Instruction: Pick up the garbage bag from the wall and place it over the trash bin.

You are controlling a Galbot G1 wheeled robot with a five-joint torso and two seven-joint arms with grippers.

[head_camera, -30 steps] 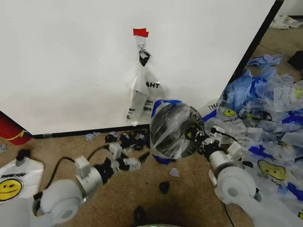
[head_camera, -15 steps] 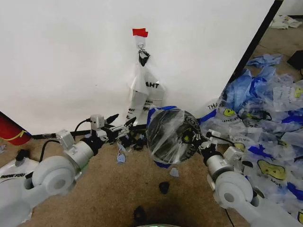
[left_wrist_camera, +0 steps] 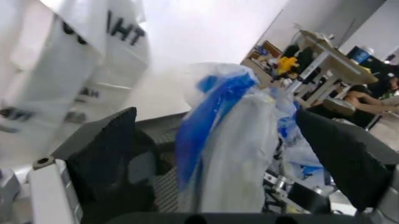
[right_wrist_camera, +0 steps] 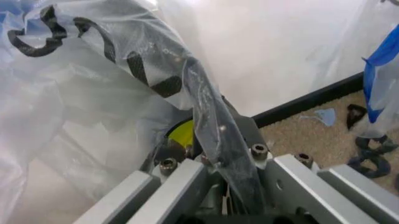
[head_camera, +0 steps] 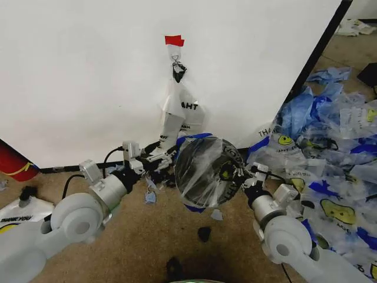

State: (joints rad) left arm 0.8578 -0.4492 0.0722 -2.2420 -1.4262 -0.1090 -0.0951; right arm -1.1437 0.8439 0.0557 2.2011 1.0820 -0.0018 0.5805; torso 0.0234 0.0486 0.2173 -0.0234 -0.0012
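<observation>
Moved nearer since earlier frame: left gripper (head_camera: 158, 154), jaws apart beside blue handle strip (left_wrist_camera: 209, 119) of garbage bag (head_camera: 206, 171), draped over trash bin (head_camera: 197, 177) with right gripper (head_camera: 244, 177) clamping film; fitting step, probably needing handle grasped.

White rounded arm shells are seen behind each gripper, with silver wrists, black cables and black fingers (left_wrist_camera: 106, 154).

Lab: white test panel (head_camera: 88, 76), strewn bags (head_camera: 330, 147)
</observation>
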